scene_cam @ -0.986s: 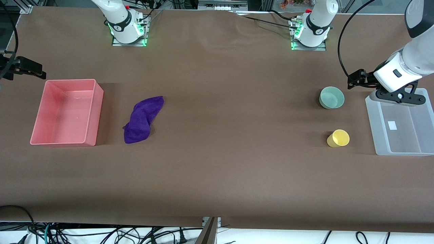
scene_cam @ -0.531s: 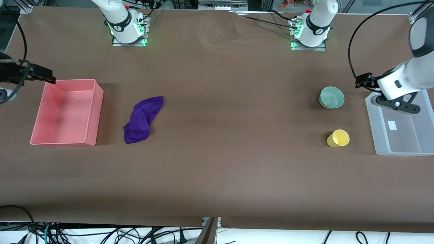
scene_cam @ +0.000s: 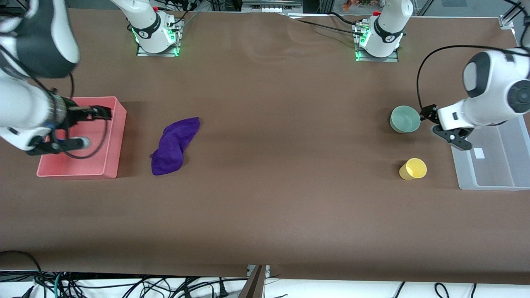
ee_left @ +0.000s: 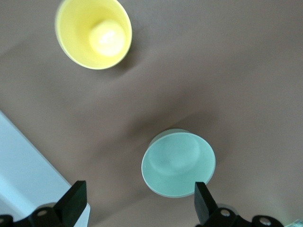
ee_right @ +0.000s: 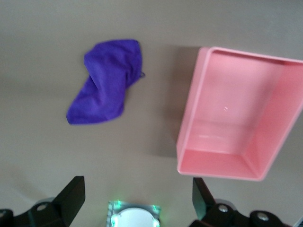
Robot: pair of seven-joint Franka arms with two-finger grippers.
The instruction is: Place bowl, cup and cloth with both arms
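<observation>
one bowl (scene_cam: pixel 405 119), one cup (scene_cam: pixel 413 169), one cloth (scene_cam: pixel 174 145), two bins: pink (scene_cam: pixel 81 137), clear (scene_cam: pixel 492 156).

We can read no text anywhere; a small white label (scene_cam: pixel 479 153) in the clear bin (scene_cam: pixel 513 182) looks blank to us.

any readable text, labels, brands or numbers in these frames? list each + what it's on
None readable.
White sticker in the clear bin: looks blank, or any print is too small to read.
Dark round marks on the arm bases: too small to read.
</observation>
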